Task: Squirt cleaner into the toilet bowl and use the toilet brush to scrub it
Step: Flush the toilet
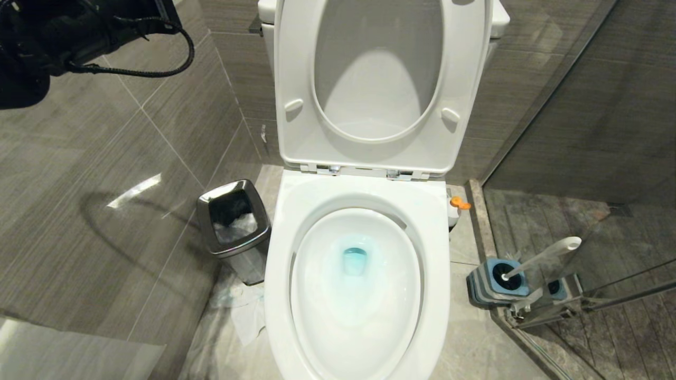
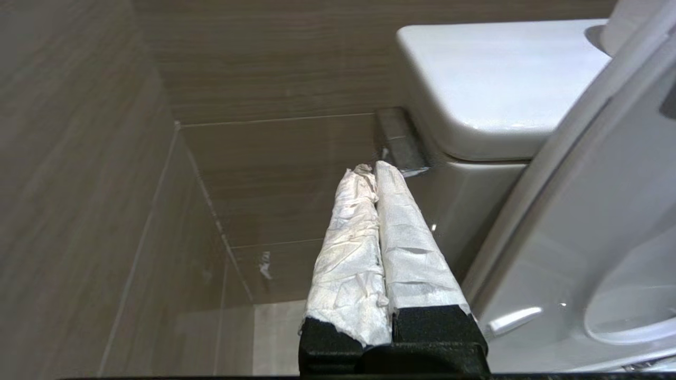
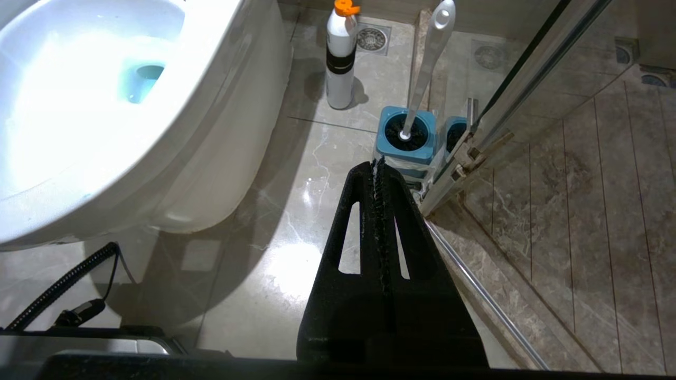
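Teal cleaner [image 3: 339,55] already tints the toilet bowl [image 1: 438,253], toilet brush [image 3: 428,63] sits unused in its holder, scrubbing remains; both grippers' jaws together, empty

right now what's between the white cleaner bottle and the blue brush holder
Only bare marble floor, seen in the right wrist view, between the white orange-capped cleaner bottle and blue square brush holder.

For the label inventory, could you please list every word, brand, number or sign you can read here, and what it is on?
None can be read.
Cleaner bottle: a dark band, no lettering to be made out.
Toilet, bin and brush holder: no print shows.
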`<state>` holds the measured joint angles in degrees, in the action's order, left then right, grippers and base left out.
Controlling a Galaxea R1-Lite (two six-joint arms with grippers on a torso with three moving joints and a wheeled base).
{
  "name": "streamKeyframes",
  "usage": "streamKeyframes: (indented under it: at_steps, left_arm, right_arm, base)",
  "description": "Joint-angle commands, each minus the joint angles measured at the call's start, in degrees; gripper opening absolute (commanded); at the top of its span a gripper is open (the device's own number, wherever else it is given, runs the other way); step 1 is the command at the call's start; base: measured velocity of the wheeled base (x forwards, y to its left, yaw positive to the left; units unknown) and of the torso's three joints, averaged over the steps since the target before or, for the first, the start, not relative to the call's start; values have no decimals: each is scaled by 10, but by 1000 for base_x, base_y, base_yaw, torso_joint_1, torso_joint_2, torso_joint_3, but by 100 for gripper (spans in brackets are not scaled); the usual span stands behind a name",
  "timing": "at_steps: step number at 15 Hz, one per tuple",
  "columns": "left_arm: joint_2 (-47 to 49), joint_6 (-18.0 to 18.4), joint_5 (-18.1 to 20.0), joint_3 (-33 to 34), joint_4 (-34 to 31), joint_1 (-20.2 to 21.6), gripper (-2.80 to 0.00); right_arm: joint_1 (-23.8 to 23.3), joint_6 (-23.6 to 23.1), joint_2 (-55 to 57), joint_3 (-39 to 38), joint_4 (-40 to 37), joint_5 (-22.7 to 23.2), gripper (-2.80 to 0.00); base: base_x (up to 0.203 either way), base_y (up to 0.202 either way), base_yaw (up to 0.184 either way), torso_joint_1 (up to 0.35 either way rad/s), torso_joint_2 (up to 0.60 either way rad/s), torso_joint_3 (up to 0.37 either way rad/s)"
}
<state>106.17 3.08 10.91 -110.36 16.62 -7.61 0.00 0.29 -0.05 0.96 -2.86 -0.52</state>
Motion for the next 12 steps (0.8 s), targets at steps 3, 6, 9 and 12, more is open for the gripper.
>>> streamKeyframes:
  at_steps: [3,6,9,12]
  left_arm:
    - [-12,1,3,17,5,4,-280]
    - [-14,3,3,16,7,4,-280]
    - [-22,3,2,17,6,4,-280]
    - [-27,4,2,20,7,4,-280]
  right_arm:
    - [0,0,0,0,0,0,-280]
    - [0,0,0,0,0,0,-280]
    - [0,0,0,0,0,0,-280]
    - [0,1,0,0,0,0,-280]
  base:
    - [0,0,0,0,0,0]
    - [0,0,0,0,0,0]
    - [0,0,0,3,3,-119]
    - [0,0,0,1,1,-129]
